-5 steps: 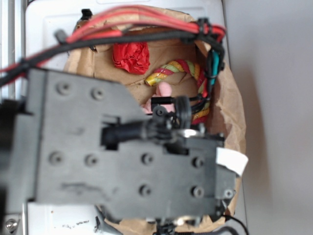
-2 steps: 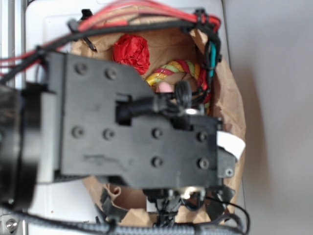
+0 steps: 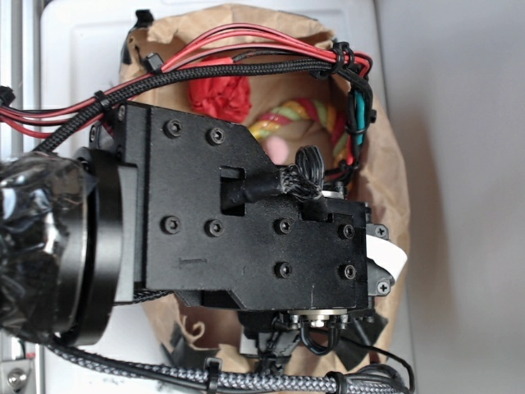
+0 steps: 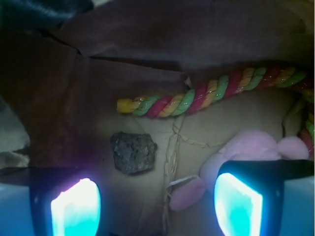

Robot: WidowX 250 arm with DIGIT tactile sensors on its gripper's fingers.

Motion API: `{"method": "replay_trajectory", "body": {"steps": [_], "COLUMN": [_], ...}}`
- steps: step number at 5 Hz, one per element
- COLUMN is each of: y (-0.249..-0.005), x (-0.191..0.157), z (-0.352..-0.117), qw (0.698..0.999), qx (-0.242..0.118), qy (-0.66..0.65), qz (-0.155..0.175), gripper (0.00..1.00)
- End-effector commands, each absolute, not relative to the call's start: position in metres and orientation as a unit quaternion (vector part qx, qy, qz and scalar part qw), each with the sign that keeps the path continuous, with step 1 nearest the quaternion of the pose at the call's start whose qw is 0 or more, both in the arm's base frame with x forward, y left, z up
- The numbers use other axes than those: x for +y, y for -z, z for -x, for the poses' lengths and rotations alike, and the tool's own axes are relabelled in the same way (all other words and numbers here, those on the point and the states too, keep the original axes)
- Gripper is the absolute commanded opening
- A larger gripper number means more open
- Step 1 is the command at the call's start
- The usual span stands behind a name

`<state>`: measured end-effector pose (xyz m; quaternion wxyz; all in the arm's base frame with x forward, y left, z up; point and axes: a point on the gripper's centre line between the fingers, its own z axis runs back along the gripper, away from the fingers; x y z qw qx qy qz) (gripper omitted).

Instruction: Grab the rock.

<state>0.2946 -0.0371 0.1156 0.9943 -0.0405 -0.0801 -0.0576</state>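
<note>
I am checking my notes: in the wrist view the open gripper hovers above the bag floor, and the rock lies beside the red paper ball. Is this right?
Not quite. In the wrist view the rock lies just below the striped rope, left of the pink plush toy; no red paper ball shows there. The gripper is open, as you say.

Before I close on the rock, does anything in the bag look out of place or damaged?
Nothing stands out. The rock lies free on the brown paper, apart from the rope toy and the pink plush. The gripper is open, with the plush right at one finger.

Brown paper bag [image 3: 385, 176] on white surface [image 3: 86, 57]
</note>
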Motion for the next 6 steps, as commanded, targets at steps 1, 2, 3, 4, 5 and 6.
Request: {"method": "replay_trajectory", "body": {"steps": [1, 2, 3, 4, 5, 6], "y": [-0.159, -0.159, -0.165, -0.167, -0.167, -0.167], "x": [-0.029, -0.033, -0.028, -0.029, -0.029, -0.029], "z": [-0.311, -0.305, -0.304, -0.299, -0.299, -0.299], "qw": [0.988, 0.989, 0.989, 0.988, 0.988, 0.988], "qx": [-0.142, -0.141, -0.141, -0.144, -0.144, -0.144], "qy": [0.033, 0.03, 0.029, 0.043, 0.043, 0.043], "qz": [0.051, 0.038, 0.024, 0.034, 0.034, 0.034], "gripper": [1.0, 1.0, 1.0, 1.0, 1.0, 1.0]}}
